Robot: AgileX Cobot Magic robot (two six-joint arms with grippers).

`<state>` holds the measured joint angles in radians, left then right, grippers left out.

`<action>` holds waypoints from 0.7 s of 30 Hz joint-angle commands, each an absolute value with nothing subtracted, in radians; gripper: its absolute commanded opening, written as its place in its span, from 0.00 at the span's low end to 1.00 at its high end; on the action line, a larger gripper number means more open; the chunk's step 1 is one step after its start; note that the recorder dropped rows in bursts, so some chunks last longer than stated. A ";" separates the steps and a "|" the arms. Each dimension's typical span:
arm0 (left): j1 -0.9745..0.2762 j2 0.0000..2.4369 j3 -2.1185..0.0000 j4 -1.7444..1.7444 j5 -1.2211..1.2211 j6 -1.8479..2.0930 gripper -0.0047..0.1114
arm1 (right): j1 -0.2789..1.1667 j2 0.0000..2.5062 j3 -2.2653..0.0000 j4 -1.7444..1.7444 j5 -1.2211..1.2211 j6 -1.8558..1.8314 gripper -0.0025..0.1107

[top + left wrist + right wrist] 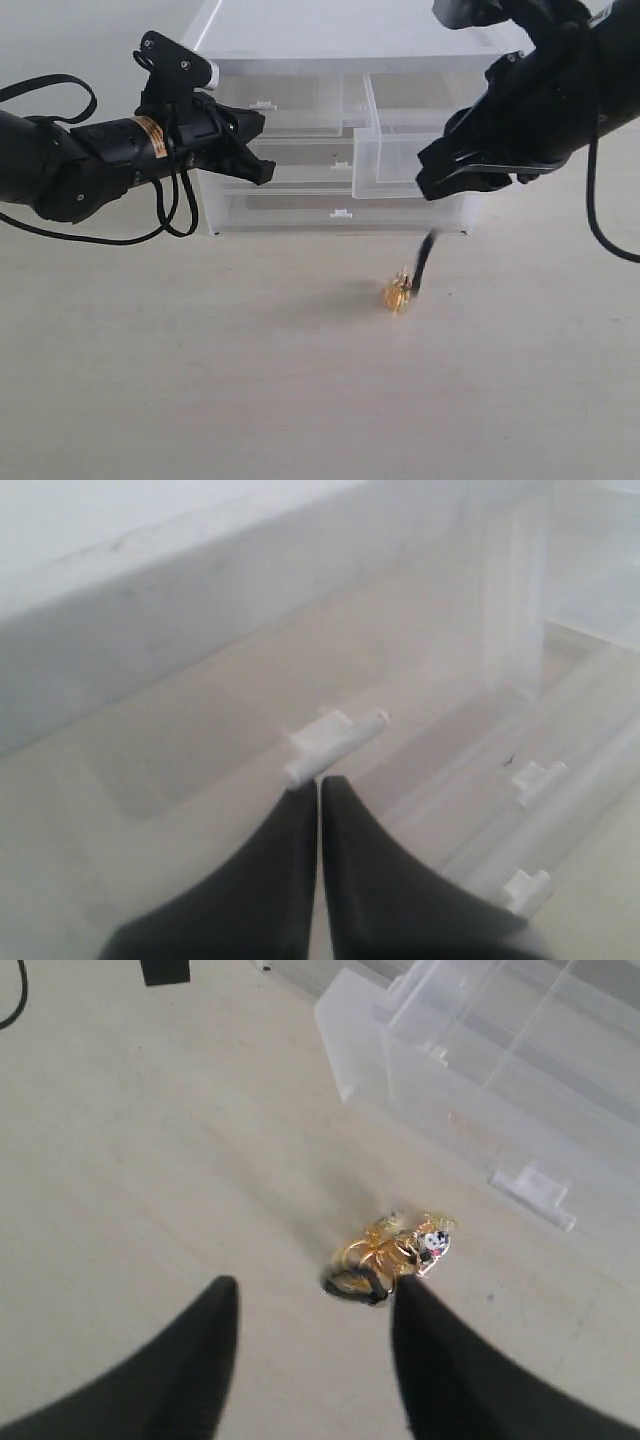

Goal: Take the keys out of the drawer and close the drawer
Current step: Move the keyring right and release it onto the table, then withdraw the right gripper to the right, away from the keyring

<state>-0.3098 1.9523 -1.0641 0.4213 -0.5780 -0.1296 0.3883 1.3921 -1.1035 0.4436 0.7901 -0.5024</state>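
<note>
The keys (pixel 398 293), a gold bunch on a black strap, are falling towards the table in front of the cabinet, the strap blurred and slanting upward. The right wrist view shows the keys (pixel 392 1252) falling just beyond my right gripper (pixel 315 1288), which is open and holds nothing. In the exterior view my right gripper (pixel 440 178) hovers above them, in front of the pulled-out right small drawer (pixel 395 150). That drawer (pixel 470 1070) is translucent and looks empty. My left gripper (pixel 262 150) is shut at the left small drawer, its tips (pixel 320 780) at a white tab handle (pixel 335 742).
The translucent drawer cabinet (pixel 340 40) stands at the back of the pale table (pixel 250 390). Two full-width drawers lie below the small ones, the lowest with a tab handle (pixel 341 212). Black cables hang from the left arm (pixel 60 165).
</note>
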 commanded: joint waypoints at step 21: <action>-0.279 1.888 -1.134 0.252 -0.525 -0.139 0.08 | 0.402 1.168 -0.568 0.438 -0.015 -0.341 0.02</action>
